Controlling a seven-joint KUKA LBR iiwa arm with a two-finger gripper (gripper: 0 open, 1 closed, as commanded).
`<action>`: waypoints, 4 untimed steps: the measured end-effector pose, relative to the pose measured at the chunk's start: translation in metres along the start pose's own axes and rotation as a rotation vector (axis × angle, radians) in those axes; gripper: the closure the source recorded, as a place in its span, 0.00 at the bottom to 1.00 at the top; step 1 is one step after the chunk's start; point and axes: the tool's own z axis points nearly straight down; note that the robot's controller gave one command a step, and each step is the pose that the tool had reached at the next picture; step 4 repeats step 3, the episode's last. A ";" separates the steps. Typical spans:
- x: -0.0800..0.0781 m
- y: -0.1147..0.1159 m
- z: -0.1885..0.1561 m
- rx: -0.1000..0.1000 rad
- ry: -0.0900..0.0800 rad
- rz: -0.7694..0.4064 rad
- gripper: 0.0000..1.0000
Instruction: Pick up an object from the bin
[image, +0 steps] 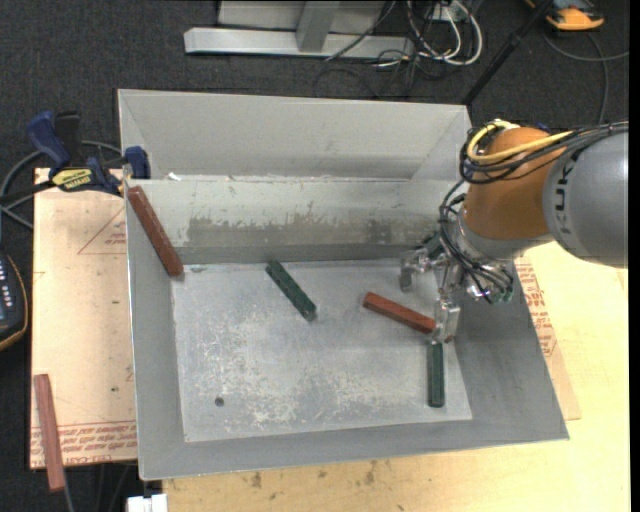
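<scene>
Four sticks lie in the bin (150, 400), and we record them from the left. A long brown stick (155, 233) leans along the left wall, its upper end near the back left corner. A short green stick (291, 290) lies on the floor left of centre, slanting down to the right, well apart from the others. A red-brown stick (398, 311) lies right of centre, its long axis running from upper left to lower right. Its right end meets the tip of the gripper (446, 325). A second, darker green stick (436, 376) lies end-on to the front wall, just below that tip.

The gripper thus stands low where these two meet, with the red-brown stick stretching away to its left. We judge that stick's right end the likelier target, though the view is poor here. The near ends of both sticks are covered by the claw, so we cannot tell whether they touch. Nor can we tell whether the claw is apart, together or clamped on anything.
</scene>
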 end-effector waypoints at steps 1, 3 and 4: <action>0.000 0.001 0.000 -0.001 0.000 -0.002 1.00; 0.008 0.007 -0.152 0.003 -0.008 -0.054 1.00; 0.008 0.007 -0.152 0.003 -0.008 -0.054 1.00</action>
